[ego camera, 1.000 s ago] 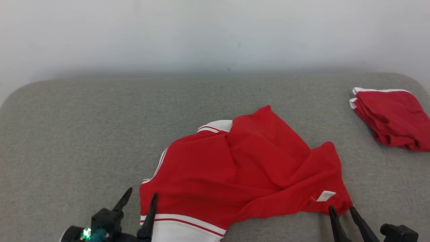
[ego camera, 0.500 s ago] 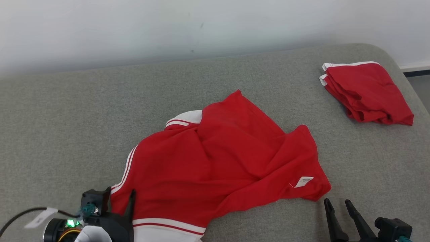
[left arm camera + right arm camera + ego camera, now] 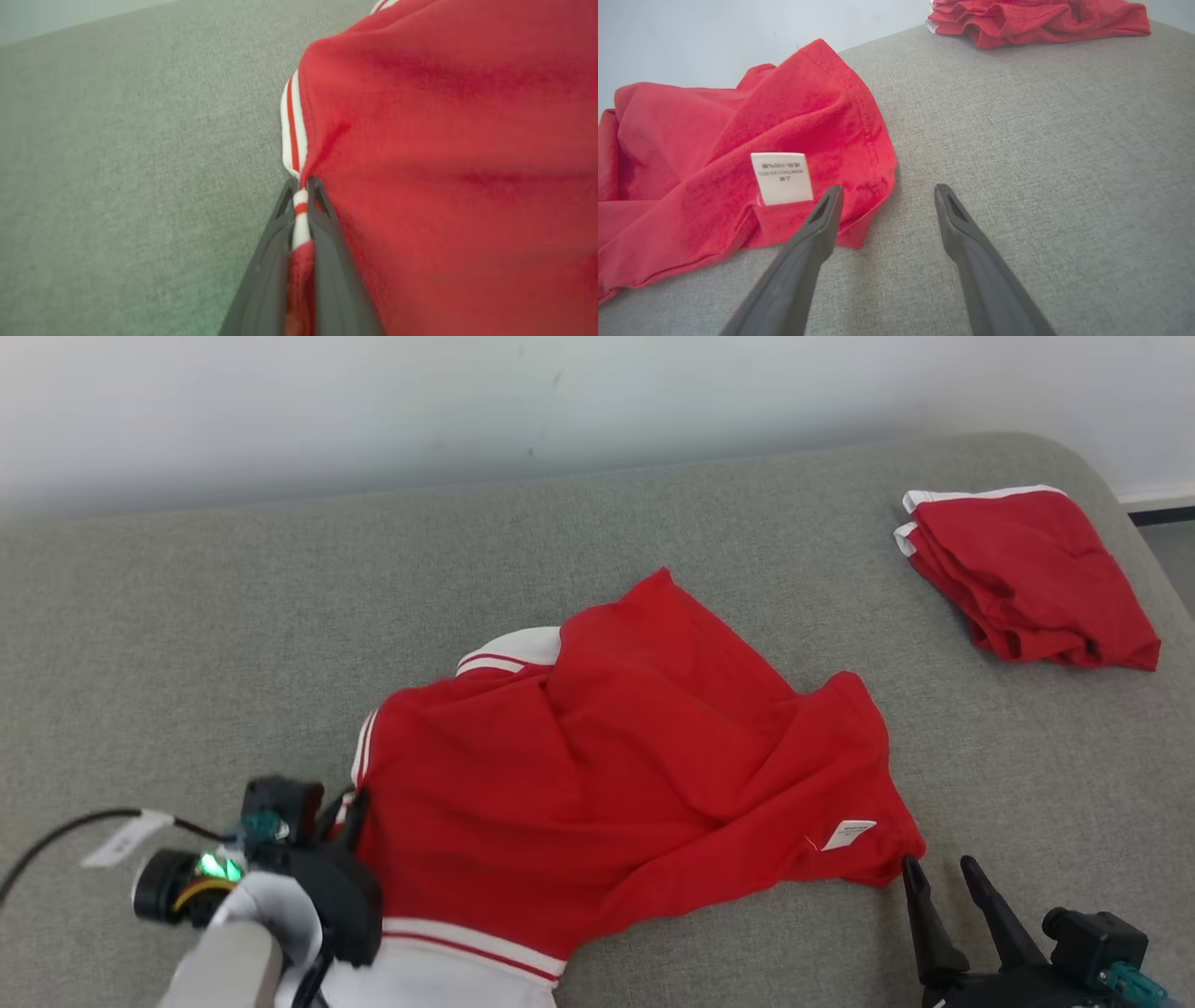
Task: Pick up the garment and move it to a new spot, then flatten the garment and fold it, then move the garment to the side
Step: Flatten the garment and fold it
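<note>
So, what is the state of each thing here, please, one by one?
garment: crumpled, not yet flattened
left gripper: shut on the garment's striped edge
right gripper: open, holding nothing
folded red garment: folded, lying apart at the far right

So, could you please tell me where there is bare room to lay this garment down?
Widest bare patch: grey surface left of the garment, back to the wall. A narrower gap separates garment and folded pile. Crowded near edge: left pincer shut on the striped hem, right pincer open by its corner.
</note>
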Robot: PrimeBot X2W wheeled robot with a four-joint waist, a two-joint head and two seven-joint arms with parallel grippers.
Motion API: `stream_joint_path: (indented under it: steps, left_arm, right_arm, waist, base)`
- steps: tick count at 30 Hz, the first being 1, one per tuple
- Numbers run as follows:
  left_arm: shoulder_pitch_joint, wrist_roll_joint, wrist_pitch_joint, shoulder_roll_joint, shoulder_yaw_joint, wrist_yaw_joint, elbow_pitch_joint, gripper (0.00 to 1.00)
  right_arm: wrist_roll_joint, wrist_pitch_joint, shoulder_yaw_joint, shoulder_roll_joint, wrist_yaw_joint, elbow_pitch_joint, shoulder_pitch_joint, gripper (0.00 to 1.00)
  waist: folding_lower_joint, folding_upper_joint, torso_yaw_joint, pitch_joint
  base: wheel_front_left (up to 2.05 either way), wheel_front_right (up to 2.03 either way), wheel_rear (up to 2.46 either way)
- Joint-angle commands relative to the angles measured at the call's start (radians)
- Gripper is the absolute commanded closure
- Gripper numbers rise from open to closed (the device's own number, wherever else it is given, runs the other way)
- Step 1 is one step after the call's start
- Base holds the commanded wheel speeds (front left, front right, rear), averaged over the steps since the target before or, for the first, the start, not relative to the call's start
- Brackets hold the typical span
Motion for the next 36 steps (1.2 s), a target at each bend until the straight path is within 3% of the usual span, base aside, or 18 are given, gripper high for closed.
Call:
stream_joint_path:
  steps: [1, 13, 14, 15, 16, 26, 36]
  left_arm:
    - [-0.044, -0.006, -0.016, 0.009, -0.001, -0.006, -0.009, 1.0]
    - [-0.179, -0.011, -0.125, 0.045, 0.018, -0.003, 0.059, 1.0]
    - [-0.171, -0.012, -0.132, 0.045, 0.016, -0.003, 0.075, 0.91]
    - [-0.165, -0.015, -0.147, 0.042, 0.016, -0.005, 0.087, 0.54]
    - [-0.16, -0.021, -0.168, 0.035, 0.019, -0.005, 0.093, 0.0]
    - [-0.006, -0.044, -0.328, -0.003, 0.036, 0.022, 0.066, 0.0]
    - [0.264, -0.005, -0.347, -0.051, 0.11, 0.083, -0.221, 0.0]
  right_arm:
    - [-0.009, -0.004, -0.004, -0.001, -0.003, -0.003, -0.009, 0.0]
    - [-0.033, -0.004, -0.031, 0.006, -0.003, -0.024, -0.027, 0.0]
    - [-0.034, -0.004, -0.032, 0.007, -0.003, -0.022, -0.022, 0.0]
    - [-0.035, -0.004, -0.034, 0.007, -0.003, -0.021, -0.016, 0.0]
    - [-0.034, -0.004, -0.035, 0.008, -0.003, -0.021, -0.009, 0.0]
    - [-0.033, -0.004, -0.051, 0.005, -0.003, -0.03, 0.057, 0.0]
    - [-0.05, -0.004, -0.095, 0.025, -0.003, -0.086, 0.127, 0.0]
  waist:
    - [-0.0001, -0.0001, -0.003, 0.012]
    - [-0.0001, -0.0001, -0.025, 0.029]
    - [-0.0001, -0.0001, -0.025, 0.024]
    - [-0.0001, -0.0001, -0.024, 0.018]
    - [-0.0001, -0.0001, -0.021, 0.011]
    - [-0.0001, -0.0001, 0.037, -0.081]
    - [-0.0001, -0.0001, 0.117, -0.143]
  base:
    - [0.0, 0.0, 0.0]
    - [0.0, 0.0, 0.0]
    - [0.0, 0.0, 0.0]
    - [0.0, 0.0, 0.0]
    - [0.0, 0.0, 0.0]
    - [0.0, 0.0, 0.0]
    - [0.0, 0.0, 0.0]
